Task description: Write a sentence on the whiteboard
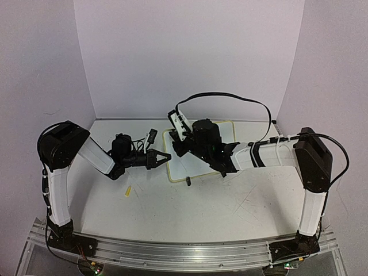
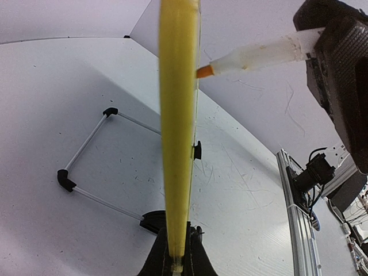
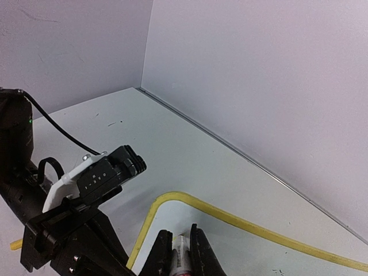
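The whiteboard (image 1: 185, 167) stands propped up mid-table, white with a pale yellow rim and a black clip foot (image 1: 188, 181) at its near edge. My left gripper (image 1: 165, 156) is shut on the board's left rim; in the left wrist view the rim (image 2: 178, 144) runs straight up from the closed jaws (image 2: 177, 260). My right gripper (image 1: 178, 148) is over the board's far left corner, shut on a white marker (image 3: 180, 256). The marker (image 2: 259, 54) has an orange tip (image 2: 204, 71) right at the board face. The yellow rim corner (image 3: 150, 210) lies just ahead of the right fingers.
A small yellow piece (image 1: 128, 191) lies on the table near the left arm. A thin wire frame with black corners (image 2: 86, 172) sits behind the board. Walls close the back and sides. The arms' metal rail (image 1: 184, 253) lines the near edge.
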Controlling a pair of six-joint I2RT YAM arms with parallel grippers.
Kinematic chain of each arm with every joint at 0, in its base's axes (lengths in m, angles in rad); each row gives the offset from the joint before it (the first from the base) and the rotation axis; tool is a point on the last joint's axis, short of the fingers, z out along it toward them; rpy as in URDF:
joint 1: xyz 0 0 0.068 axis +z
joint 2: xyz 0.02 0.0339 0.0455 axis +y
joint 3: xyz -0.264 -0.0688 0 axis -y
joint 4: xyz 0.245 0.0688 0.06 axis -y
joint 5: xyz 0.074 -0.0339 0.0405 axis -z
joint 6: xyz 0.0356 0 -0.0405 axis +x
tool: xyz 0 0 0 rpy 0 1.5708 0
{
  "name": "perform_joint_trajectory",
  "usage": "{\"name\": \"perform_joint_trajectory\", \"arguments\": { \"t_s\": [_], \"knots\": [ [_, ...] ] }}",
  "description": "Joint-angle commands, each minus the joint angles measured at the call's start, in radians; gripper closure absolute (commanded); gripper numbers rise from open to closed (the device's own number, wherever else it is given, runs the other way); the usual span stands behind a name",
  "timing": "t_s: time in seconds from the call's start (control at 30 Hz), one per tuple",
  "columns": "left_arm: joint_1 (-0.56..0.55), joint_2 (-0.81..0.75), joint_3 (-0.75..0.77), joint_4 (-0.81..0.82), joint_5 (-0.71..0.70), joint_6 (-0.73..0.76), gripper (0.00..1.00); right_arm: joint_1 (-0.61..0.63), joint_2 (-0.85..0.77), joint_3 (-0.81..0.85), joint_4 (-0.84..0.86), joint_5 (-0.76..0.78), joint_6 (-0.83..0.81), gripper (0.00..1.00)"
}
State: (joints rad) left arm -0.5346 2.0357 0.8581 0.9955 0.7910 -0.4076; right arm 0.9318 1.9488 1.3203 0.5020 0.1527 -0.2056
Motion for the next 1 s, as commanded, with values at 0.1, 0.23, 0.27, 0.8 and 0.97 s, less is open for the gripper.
{"name": "perform_joint_trajectory", "arguments": {
  "t_s": [0.1,0.23,0.27,0.8,0.97],
  "knots": [
    [0.005,-0.019,-0.001,-0.059,-0.027,0.038,1.0,-0.018,-0.014,-0.002,0.033,0.087,-0.006,1.0],
    [0.005,-0.018,0.0,-0.059,-0.027,0.038,1.0,-0.021,-0.029,-0.023,0.035,0.101,-0.006,1.0],
    [0.004,-0.018,0.0,-0.059,-0.027,0.038,1.0,-0.02,-0.032,-0.029,0.035,0.106,-0.005,1.0],
    [0.004,-0.02,0.004,-0.063,-0.025,0.037,1.0,-0.019,-0.037,-0.07,0.032,0.06,0.029,1.0],
    [0.004,-0.02,0.003,-0.064,-0.026,0.038,1.0,-0.013,-0.02,-0.053,0.026,0.034,0.041,1.0]
  ]
}}
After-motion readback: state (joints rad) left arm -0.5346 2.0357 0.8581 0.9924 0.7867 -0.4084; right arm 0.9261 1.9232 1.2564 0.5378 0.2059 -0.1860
